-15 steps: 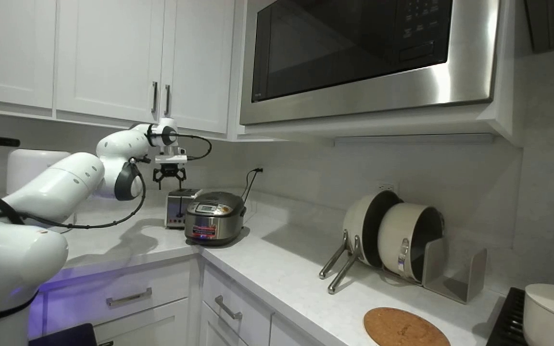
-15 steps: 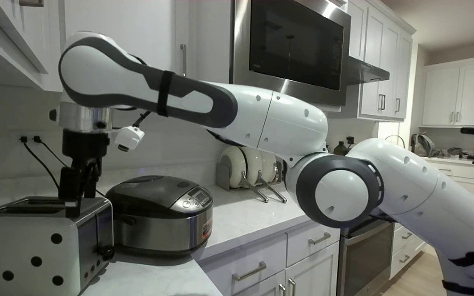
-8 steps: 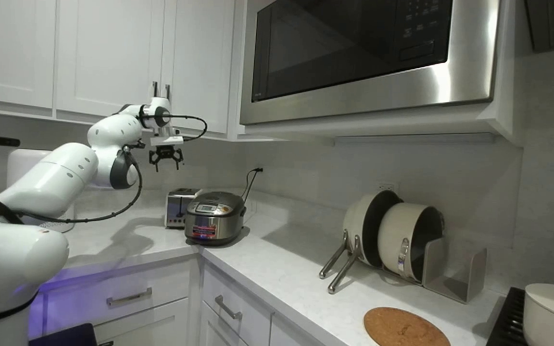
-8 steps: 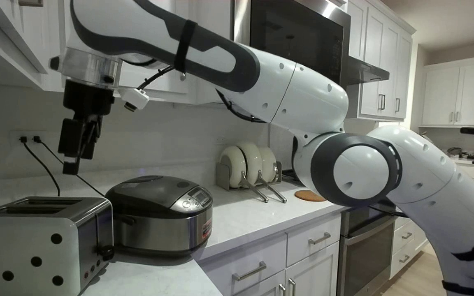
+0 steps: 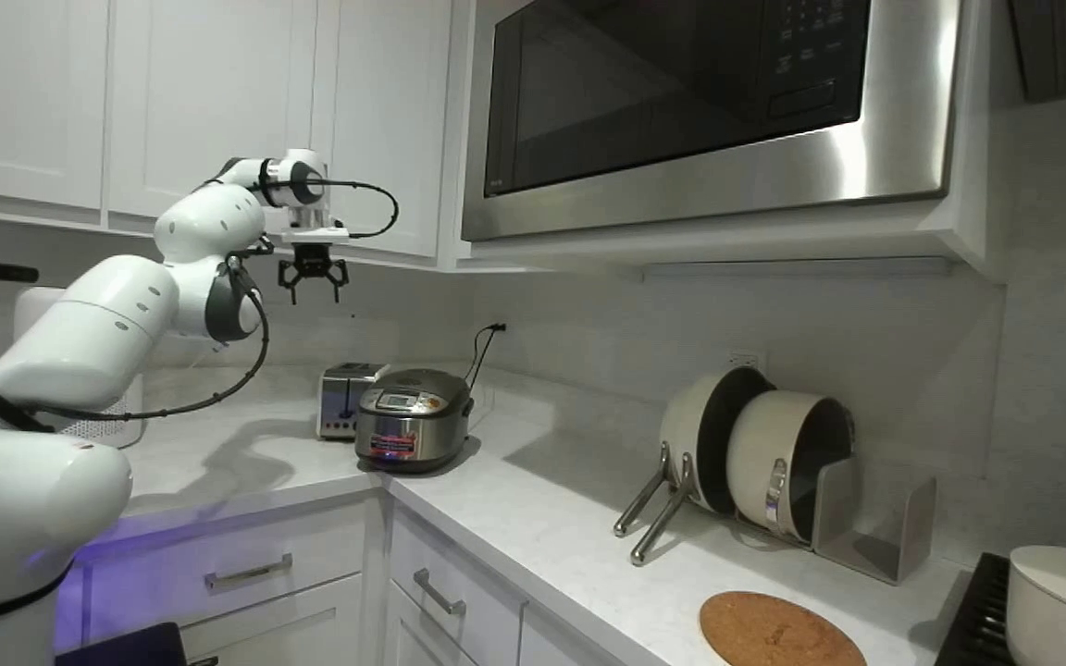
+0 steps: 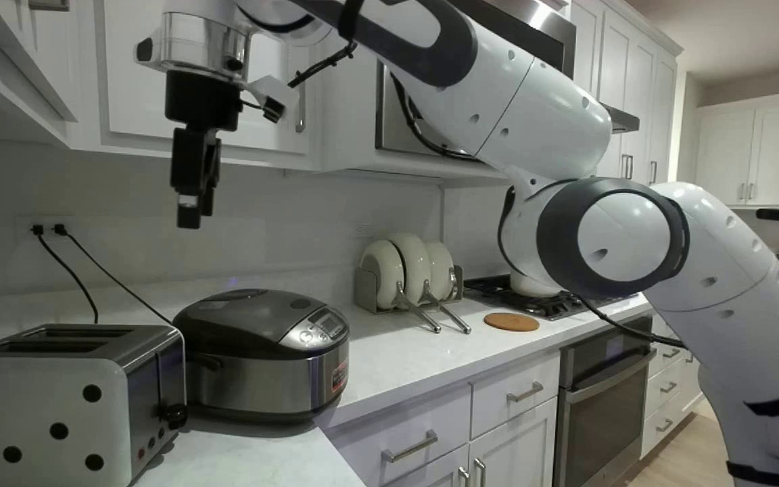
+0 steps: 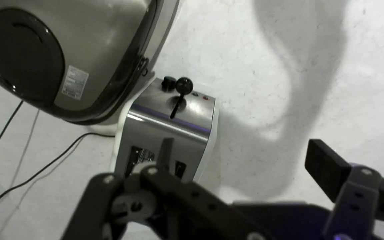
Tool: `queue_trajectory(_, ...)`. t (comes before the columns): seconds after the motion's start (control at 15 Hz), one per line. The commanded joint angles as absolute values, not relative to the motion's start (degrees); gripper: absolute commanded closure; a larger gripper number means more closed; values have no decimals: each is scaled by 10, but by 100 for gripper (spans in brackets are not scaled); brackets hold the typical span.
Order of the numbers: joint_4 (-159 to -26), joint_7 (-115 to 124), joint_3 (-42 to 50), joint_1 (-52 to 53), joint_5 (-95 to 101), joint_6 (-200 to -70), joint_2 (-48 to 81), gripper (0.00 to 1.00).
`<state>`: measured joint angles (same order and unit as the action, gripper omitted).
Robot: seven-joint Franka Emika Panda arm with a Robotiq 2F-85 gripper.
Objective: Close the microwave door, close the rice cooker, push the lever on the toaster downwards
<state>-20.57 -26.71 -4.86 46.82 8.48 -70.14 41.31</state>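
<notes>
Jaws spread wide, holding zilch. In an exterior view the toaster (image 6: 38,406) sits lower left, chopped by the edge, rice cooker (image 6: 264,362) just beside it, microwave door (image 6: 525,37) mostly blocked by the arm (image 6: 545,115).

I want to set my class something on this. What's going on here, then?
A robot arm is at a kitchen counter, holding nothing: its gripper hangs open in the air, clear of the toaster. The toaster's lever sits low, the rice cooker has its lid down, and the microwave door looks shut.
</notes>
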Motion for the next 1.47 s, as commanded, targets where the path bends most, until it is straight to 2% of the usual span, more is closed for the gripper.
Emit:
queue_trajectory(0.0,-237,-250,-43,458,87,-610,359,0)
queue_trajectory(0.6,-228,-146,-63,388,41,-418,300,0)
queue_trajectory(1.2,-222,55,-92,348,-41,-371,264,0)
queue_trajectory(1.4,-221,42,-95,348,-33,-384,267,0)
